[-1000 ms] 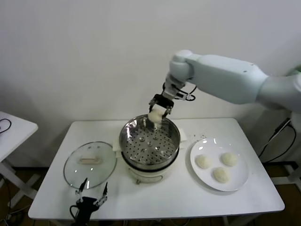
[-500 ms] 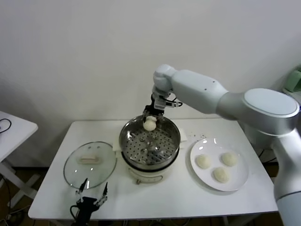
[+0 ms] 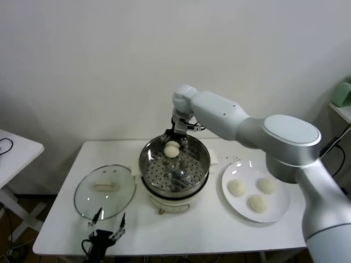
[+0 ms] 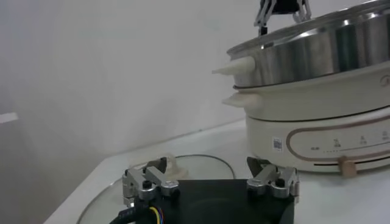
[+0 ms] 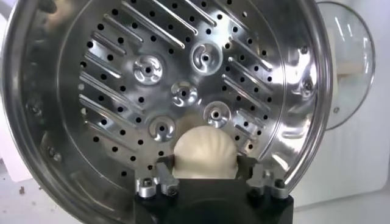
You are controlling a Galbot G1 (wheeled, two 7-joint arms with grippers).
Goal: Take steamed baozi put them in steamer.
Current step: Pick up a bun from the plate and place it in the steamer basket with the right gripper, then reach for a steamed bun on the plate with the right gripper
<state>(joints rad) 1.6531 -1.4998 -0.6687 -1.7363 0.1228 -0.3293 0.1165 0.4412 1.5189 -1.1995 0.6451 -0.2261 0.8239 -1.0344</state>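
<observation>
My right gripper [image 3: 174,142] is opening around a cream-white baozi [image 3: 172,148] and leaves it inside the far part of the shiny steel steamer [image 3: 174,164], on the perforated bottom. In the right wrist view the baozi [image 5: 204,153] sits between the fingers [image 5: 163,172] on the steamer's holed floor [image 5: 183,91]. Three more baozi [image 3: 237,188] lie on the white plate [image 3: 277,211] to the right. My left gripper [image 3: 104,229] is parked low at the table's front edge, open and empty; its own view shows it [image 4: 210,176] beside the steamer [image 4: 317,58].
A round glass lid [image 3: 105,189] with a cream handle lies flat on the white table [image 3: 219,233] left of the cooker base. A second small table [image 3: 13,150] stands at the far left. A white wall is close behind.
My right gripper has carried the baozi leftward and down, from above the steamer's far rim into the basket. The left arm has not moved.
</observation>
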